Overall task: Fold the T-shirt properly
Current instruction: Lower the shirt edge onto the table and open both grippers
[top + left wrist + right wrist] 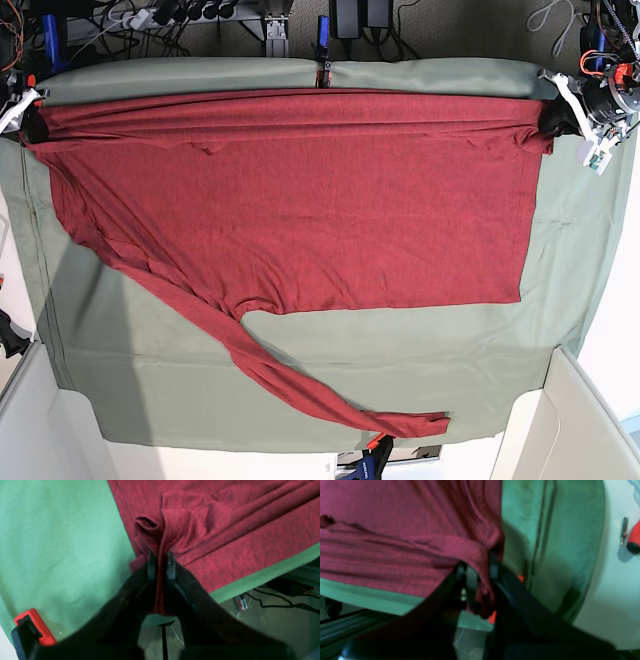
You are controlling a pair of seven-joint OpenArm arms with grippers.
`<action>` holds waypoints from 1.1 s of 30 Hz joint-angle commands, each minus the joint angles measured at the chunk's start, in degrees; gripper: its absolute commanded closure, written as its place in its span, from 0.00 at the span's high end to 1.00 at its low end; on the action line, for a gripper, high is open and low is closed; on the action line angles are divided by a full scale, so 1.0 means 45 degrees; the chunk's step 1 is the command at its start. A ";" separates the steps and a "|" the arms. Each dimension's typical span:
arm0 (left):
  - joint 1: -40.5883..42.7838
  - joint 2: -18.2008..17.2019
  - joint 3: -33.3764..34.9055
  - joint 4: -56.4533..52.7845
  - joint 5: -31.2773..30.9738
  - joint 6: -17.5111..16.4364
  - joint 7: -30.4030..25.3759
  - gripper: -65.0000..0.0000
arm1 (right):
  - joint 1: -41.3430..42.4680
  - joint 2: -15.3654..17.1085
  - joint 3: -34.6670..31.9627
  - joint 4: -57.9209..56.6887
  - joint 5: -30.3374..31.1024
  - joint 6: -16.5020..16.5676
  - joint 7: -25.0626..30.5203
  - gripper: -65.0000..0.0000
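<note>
**T-shirt stretched across the green cloth**

The T-shirt was spread over the pale green table cloth, one sleeve trailing toward the opposite edge. Its far corners were pinched by the left gripper and right gripper, both clenched on fabric. Cables were seen below the table.

We see a pale green table cloth covering the work surface. A red clamp sits at its edge. Black cables and a small labelled tag lie on the floor below.
</note>
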 commanded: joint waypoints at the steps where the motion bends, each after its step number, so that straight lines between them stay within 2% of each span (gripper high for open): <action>1: -0.0039 -0.0355 -0.0170 0.0102 0.0204 0.0133 -0.0131 0.12 | 0.0170 0.0345 0.0233 0.0117 -0.0131 -0.0097 0.0291 0.00; 2: -0.0034 -0.0355 -0.0170 0.0102 0.0209 0.0133 -0.0131 0.15 | 0.0282 0.0345 0.0233 0.0117 -0.0126 -0.0097 0.0291 0.04; 5: -0.0029 -0.0355 -0.0170 0.0102 0.0209 0.0133 -0.0126 0.26 | 0.0559 0.0345 0.0233 0.0117 -0.0175 -0.0102 0.0291 0.33; 7: -0.0034 -0.0355 -0.0170 0.0102 0.0204 0.0133 -0.0126 0.35 | 0.0607 0.0350 0.0233 0.0121 -0.0165 -0.0107 0.0296 0.41; 10: -0.0039 -0.0359 -0.0170 0.0102 0.0199 0.0133 -0.0136 0.42 | 0.0636 0.0345 0.0233 0.0121 -0.0170 -0.0112 0.0291 0.41; 16: -0.0083 -0.0364 -0.0199 0.0112 -0.0695 0.0133 0.0092 0.42 | 0.0884 0.0350 0.0238 0.0151 -0.0165 -0.0136 0.0185 0.41; 21: -0.0107 -0.0695 -0.0209 0.0257 -0.0947 0.0133 0.0209 0.47 | 0.1326 0.0355 0.0238 0.0180 -0.0083 -0.0151 -0.0019 0.42; 23: -0.0141 -0.0865 -0.0209 0.0316 -0.0952 0.0133 0.0199 0.47 | 0.1443 0.0355 0.0238 0.0185 -0.0073 -0.0151 -0.0141 0.48; 26: -0.0325 -0.1001 -0.0209 0.0330 -0.0952 0.0133 0.0204 0.47 | 0.1428 0.0350 0.0238 0.0185 -0.0068 -0.0146 -0.0175 0.69; 33: -0.0860 -0.1069 -0.0209 0.0330 -0.1341 0.0133 0.0219 0.47 | 0.1438 0.0355 0.0238 0.0277 0.0029 -0.0146 -0.0321 0.69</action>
